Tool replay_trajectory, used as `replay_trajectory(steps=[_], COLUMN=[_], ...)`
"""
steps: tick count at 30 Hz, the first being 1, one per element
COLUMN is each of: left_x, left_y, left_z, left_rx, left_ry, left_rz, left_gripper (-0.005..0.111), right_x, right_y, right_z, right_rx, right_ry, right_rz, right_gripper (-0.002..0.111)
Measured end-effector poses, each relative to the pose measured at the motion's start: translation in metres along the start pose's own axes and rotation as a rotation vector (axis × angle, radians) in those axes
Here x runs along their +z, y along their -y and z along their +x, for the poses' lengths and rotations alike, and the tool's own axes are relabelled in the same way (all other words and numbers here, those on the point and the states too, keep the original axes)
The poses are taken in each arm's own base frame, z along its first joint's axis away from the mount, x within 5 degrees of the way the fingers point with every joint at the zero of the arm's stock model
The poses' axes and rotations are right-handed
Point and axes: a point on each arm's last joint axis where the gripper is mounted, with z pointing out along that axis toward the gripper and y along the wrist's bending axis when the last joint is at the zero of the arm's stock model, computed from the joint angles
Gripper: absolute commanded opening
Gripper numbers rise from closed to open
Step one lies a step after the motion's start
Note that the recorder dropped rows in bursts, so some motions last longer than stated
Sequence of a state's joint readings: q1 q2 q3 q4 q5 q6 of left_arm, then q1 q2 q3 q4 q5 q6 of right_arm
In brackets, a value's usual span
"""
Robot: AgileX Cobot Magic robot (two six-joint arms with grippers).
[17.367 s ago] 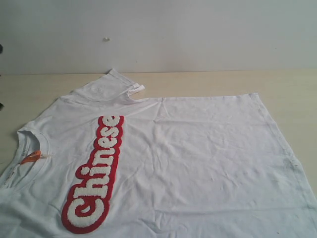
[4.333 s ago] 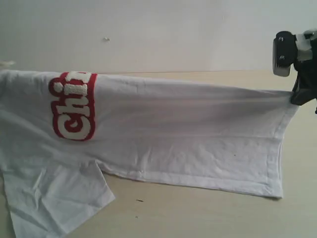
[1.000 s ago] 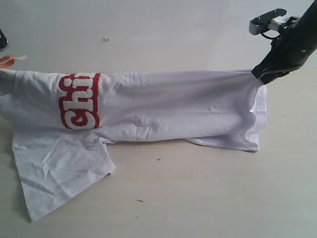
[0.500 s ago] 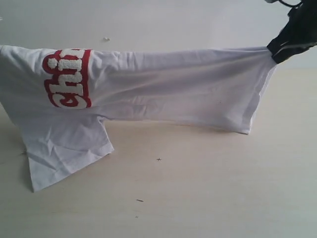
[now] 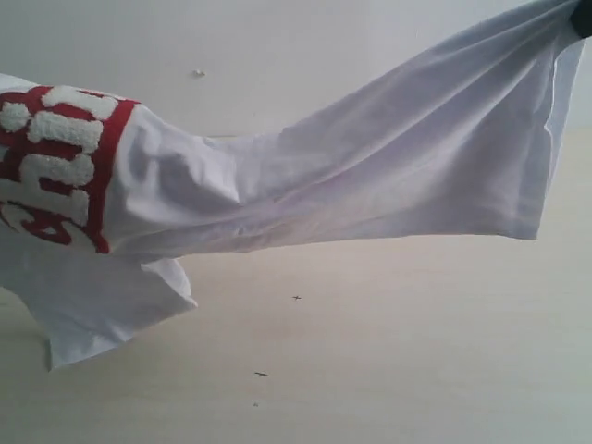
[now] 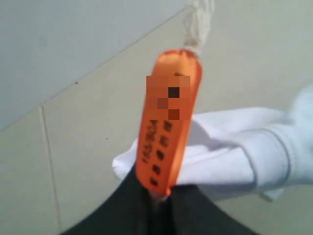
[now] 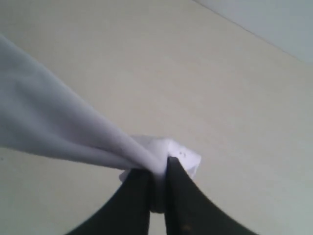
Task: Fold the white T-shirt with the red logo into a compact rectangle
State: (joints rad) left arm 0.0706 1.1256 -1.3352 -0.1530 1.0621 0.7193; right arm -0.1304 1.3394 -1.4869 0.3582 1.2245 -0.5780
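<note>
The white T-shirt [image 5: 370, 176] hangs stretched in the air across the exterior view, folded lengthwise, one sleeve [image 5: 102, 305] drooping toward the table. Part of the red logo [image 5: 55, 166] shows at the far left. My right gripper [image 5: 583, 17] is barely visible at the top right corner, shut on the hem corner [image 7: 168, 154]; its fingers [image 7: 183, 200] pinch the bunched cloth. My left gripper [image 6: 159, 198] is shut on the collar end of the shirt [image 6: 234, 156], with the orange neck tag [image 6: 168, 127] sticking up between its fingers. It is out of the exterior view.
The pale wooden table [image 5: 388, 351] lies under the shirt, with a few dark specks [image 5: 296, 298] on it. A light wall [image 5: 277, 55] stands behind the table.
My left gripper has lifted the shirt higher and toward the camera. The right end went out of the top corner, and the logo end moved left and looms larger.
</note>
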Motion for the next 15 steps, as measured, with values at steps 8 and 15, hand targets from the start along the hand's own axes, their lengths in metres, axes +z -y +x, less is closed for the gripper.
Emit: replay_trajectory(steps=[8,15], left_x=[-0.001,0.195], left_y=[0.004,-0.003], left_z=[-0.01,0.031], left_rx=[-0.036,0.036], left_ry=[-0.034,-0.469], left_rz=[0.147,0.479], left_gripper=[0.0,0.0], right_x=[0.011,0.173], right_y=[0.004,0.058], right_z=[0.004,0.052], right_rx=[0.181,0.254], right_ry=[-0.05,-0.556], right_rz=[0.005,-0.066], right_gripper=[0.0,0.0])
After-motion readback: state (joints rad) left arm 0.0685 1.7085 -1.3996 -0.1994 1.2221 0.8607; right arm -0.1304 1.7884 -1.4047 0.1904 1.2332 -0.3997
